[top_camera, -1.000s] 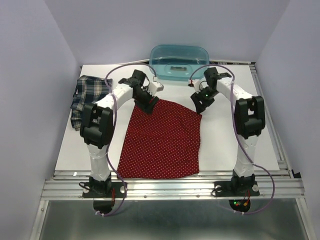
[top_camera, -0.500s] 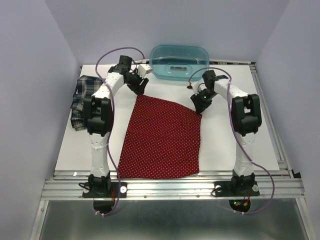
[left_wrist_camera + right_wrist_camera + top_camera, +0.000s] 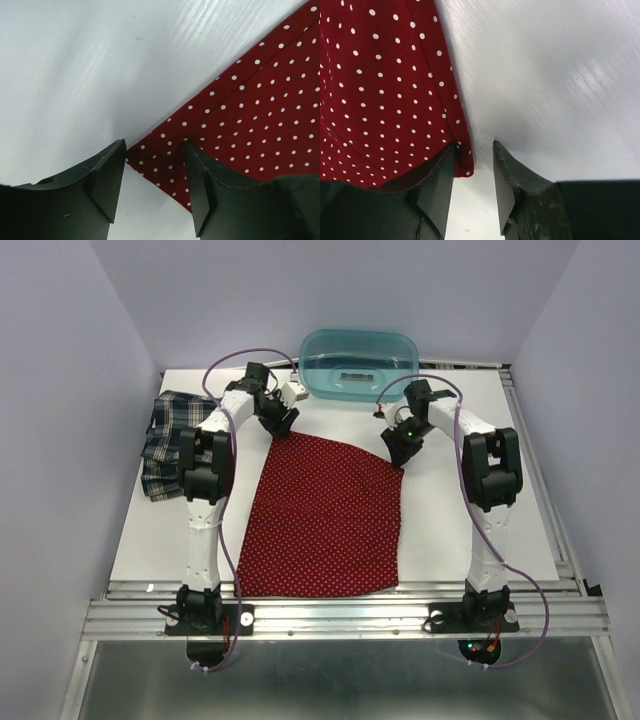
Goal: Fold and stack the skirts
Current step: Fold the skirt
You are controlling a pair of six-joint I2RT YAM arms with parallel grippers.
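The red skirt with tiny white dots [image 3: 325, 515] lies spread flat on the white table. My left gripper [image 3: 280, 426] is open at its far left corner; in the left wrist view the corner [image 3: 165, 157] sits between the open jaws [image 3: 152, 187]. My right gripper [image 3: 402, 455] is open at the far right corner; in the right wrist view the corner [image 3: 462, 162] lies between the jaws [image 3: 472, 187], against the left finger [image 3: 437, 192]. The plaid skirt [image 3: 170, 440] lies bunched at the table's far left.
A translucent teal tub [image 3: 359, 362] stands at the far edge of the table [image 3: 470, 530], between the two arms. Grey walls close in on both sides. A metal rail [image 3: 340, 615] runs along the near edge.
My left arm has moved a little toward the far side and lowered, so its gripper now sits at the red skirt's far left corner. The right arm and the skirts have barely moved.
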